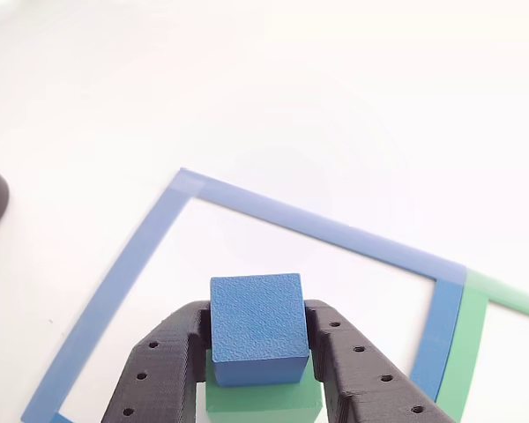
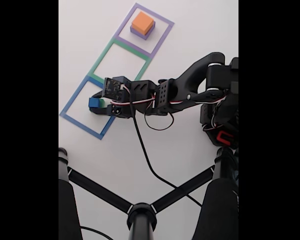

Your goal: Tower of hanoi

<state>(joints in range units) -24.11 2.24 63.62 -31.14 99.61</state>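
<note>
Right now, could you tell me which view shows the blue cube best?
The other view: the blue cube sits large between the gripper's fingers, atop the green cube. In the fixed view, the blue cube is just a small patch.

- The setting reads as a robotics test bench or hobby lab rather than a lived-in room; the wider room cannot be seen.
- A plain white tabletop (image 2: 190,150) serves as the work surface.
- Three taped square outlines lie in a row on it: blue (image 2: 75,118), green (image 2: 106,55) and purple (image 2: 162,32), marking fixed stations.
- A black printed robot arm (image 2: 190,92) with exposed red and white wiring (image 2: 140,102) and a loose black cable (image 2: 147,160) reaches across the surface.
- Black tubular legs of a camera stand (image 2: 140,215) meet at a hub at the lower edge of the fixed view.
</note>
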